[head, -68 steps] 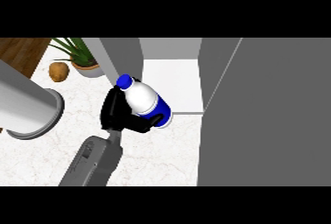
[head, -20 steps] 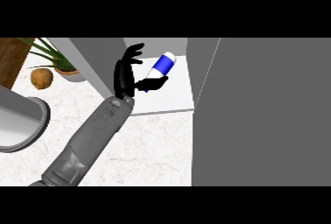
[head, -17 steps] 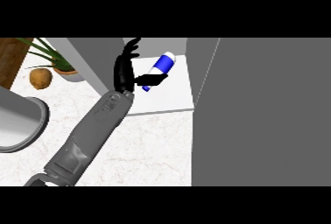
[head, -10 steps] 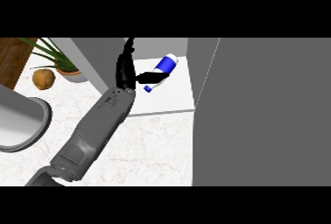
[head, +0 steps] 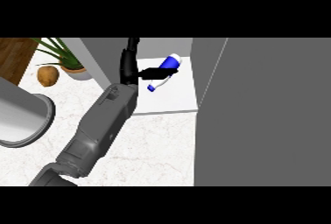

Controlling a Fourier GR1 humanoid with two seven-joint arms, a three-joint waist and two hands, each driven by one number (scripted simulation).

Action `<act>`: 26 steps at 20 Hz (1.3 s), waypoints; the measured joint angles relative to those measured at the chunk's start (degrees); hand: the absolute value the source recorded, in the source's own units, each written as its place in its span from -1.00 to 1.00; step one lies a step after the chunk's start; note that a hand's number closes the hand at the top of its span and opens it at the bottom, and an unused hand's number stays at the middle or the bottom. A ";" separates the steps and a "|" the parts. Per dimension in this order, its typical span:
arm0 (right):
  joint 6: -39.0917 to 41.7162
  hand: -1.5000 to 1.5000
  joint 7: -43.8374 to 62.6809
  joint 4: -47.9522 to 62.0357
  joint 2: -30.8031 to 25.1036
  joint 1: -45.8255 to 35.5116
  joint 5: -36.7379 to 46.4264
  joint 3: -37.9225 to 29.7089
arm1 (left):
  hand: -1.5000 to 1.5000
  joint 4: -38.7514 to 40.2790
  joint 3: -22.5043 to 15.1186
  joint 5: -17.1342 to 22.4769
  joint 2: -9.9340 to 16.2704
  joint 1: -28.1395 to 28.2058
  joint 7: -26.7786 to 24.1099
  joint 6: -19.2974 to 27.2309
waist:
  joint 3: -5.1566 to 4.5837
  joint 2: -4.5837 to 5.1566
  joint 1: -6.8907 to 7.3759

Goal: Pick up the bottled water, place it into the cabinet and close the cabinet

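The bottled water (head: 170,62), white with a blue label and a blue cap, lies tilted on the white shelf (head: 173,99) inside the open cabinet, cap end towards me. My left hand (head: 129,65) is at the bottle's left side. Its fingers point straight away from me along the cabinet's left wall, and the thumb reaches right across the bottle's middle. The fingers are not curled round the bottle. My grey forearm runs from the lower left up to the shelf. The right hand does not show.
A large grey panel (head: 271,109) fills the right side next to the shelf. A potted plant (head: 68,65) and a brown round object (head: 47,75) stand at the far left on the marble counter (head: 155,148). A big grey cylinder (head: 19,118) is at the left edge.
The bottle went from the counter up onto the cabinet shelf in my left hand. Over the last second the hand barely moved, and the bottle stayed in place.
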 measured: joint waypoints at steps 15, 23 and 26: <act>-2.58 -1.00 1.33 -3.71 -0.12 2.97 0.81 0.59 | -1.00 -8.87 -1.60 3.88 -1.37 5.59 -6.86 -12.71 | 0.04 -0.72 2.75; -3.48 -1.00 1.84 -4.90 -0.25 3.76 0.84 0.50 | -1.00 -25.76 -8.37 5.62 -1.28 16.07 0.05 -14.87 | 0.05 -1.10 4.09; -3.01 -1.00 1.25 -4.62 -0.61 4.44 0.29 0.19 | -1.00 -34.44 -10.22 6.35 -1.27 22.14 2.96 -14.50 | 0.06 -1.28 4.46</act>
